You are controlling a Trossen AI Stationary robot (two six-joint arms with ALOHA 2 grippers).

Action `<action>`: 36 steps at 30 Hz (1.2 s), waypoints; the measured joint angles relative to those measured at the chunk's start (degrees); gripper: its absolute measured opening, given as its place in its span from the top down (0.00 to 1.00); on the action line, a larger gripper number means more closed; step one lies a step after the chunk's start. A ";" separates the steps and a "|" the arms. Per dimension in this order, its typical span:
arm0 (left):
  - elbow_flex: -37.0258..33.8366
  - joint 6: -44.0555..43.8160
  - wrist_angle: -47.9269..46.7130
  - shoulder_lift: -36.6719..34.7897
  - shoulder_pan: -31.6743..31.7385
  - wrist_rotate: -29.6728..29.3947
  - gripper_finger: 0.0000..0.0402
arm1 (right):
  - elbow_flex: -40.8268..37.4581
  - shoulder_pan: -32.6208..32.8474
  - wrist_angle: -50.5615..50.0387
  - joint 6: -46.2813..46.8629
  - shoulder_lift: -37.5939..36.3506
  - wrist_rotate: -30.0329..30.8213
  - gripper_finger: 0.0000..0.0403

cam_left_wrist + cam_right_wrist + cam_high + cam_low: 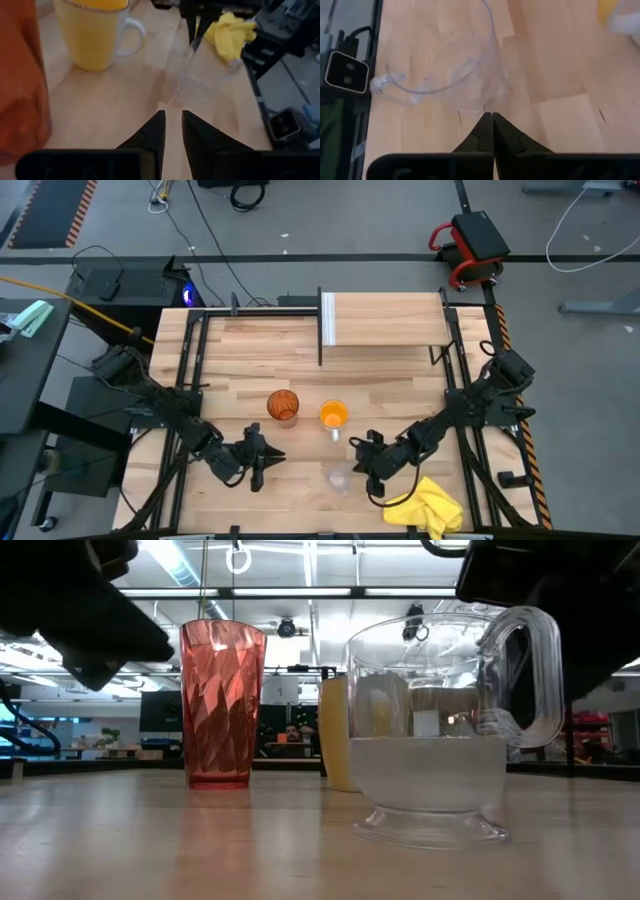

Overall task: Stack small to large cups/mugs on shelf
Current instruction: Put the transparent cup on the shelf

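**Three cups on the table, both claws low beside them**

A light wooden table [400,395] sits on a grey workshop floor strewn with cables. Nearest the front edge lies a yellow cloth [432,507], at the right. Just beyond it, the small clear glass cup [340,478] stands upright on the table, between the two claws. The right gripper [357,455] hangs just beside the cup's rim with its fingers [492,135] pressed together, holding nothing. The left gripper [268,456] is low over the table, to the left of the cup and apart from it, its fingers [155,135] parted by a narrow gap and empty. Farther back stand the orange mug [333,416] and, near its left, the tall amber tumbler [283,405], both upright. At the far edge sits the shelf [385,320], its board bare.
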 joint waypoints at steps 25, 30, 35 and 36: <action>17.44 7.53 -0.41 17.18 2.87 15.68 0.77 | -0.04 4.26 3.82 -1.60 -0.04 -1.18 1.00; 19.72 8.63 -0.21 19.78 2.97 18.04 0.78 | -0.04 1.32 4.97 -4.50 -0.04 -2.61 1.00; 20.27 8.99 -0.36 20.57 3.19 17.97 0.78 | -0.04 -0.36 6.48 -7.05 -0.05 -3.67 1.00; 20.26 8.99 -0.13 20.57 3.36 17.96 0.77 | -0.04 -0.50 6.98 -7.49 -0.04 -3.83 1.00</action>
